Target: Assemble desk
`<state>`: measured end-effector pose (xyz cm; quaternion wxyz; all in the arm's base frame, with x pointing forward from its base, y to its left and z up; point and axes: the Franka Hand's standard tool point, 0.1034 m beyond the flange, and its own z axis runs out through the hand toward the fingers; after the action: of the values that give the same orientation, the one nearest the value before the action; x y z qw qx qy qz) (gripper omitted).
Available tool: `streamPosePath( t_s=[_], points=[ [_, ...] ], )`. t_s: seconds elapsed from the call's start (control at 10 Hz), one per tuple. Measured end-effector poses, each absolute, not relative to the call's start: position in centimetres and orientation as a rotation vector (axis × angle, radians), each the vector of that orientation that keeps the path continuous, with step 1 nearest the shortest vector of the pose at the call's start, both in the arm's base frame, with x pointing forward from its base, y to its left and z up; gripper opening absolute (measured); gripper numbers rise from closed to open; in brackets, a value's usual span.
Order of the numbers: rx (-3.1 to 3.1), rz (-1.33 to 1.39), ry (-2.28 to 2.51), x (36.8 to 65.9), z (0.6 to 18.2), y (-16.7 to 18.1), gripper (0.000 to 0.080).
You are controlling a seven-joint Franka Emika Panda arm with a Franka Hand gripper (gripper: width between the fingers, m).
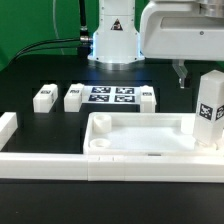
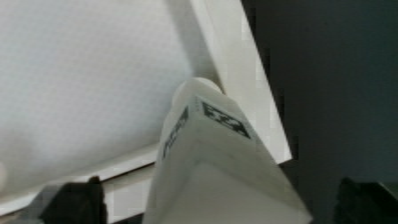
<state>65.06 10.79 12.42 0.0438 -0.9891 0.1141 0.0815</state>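
Biggest thing first: the black counter (image 1: 50, 75). The top (image 1: 140, 130) lies toward its near edge, over on the exterior view's right and tucked right behind the low wall (image 1: 60, 160) that runs along that edge. It's a shallow white tray, open side up, with a round socket in each corner that I can see.

Further back, mid-counter, is the marker board (image 1: 110, 96), with three spare legs (image 1: 43, 97) (image 1: 75, 96) (image 1: 147, 97) lying in a row with it, two on one side and one on the other.

One leg (image 1: 208, 108) stands upright in the top's near corner on the exterior view's right. It looks seated in the socket, but I can't tell how firmly.

The claw (image 2: 222, 205) hangs over that leg with its jaws spread wide. In the wrist view there's a clear gap on both sides, so it's gripping nothing.

My take on handling: it all looks like hard moulded plastic, so light, stiff and a bit slick. I'd pinch the legs across two flat faces about halfway along, since their square sides should stop them twisting. The top is too wide to span, so the rim is the only hold, and it'll probably skate if shoved unless it's braced against the wall.
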Motion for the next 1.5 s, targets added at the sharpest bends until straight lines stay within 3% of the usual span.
streamPosePath(
  t_s=[0.8, 1.0, 1.1, 1.2, 1.5],
  points=[
    [-2.942, 0.158, -0.666, 65.31, 12.09, 10.64, 0.0649],
    [-2.944, 0.159, -0.656, 65.31, 12.06, 10.53, 0.0384],
    [-2.944, 0.159, -0.656, 65.31, 12.04, 10.52, 0.0384],
    [-2.944, 0.159, -0.656, 65.31, 12.04, 10.53, 0.0288],
    [-2.963, 0.16, -0.563, 65.33, 12.05, 10.58, 0.0288]
  ],
)
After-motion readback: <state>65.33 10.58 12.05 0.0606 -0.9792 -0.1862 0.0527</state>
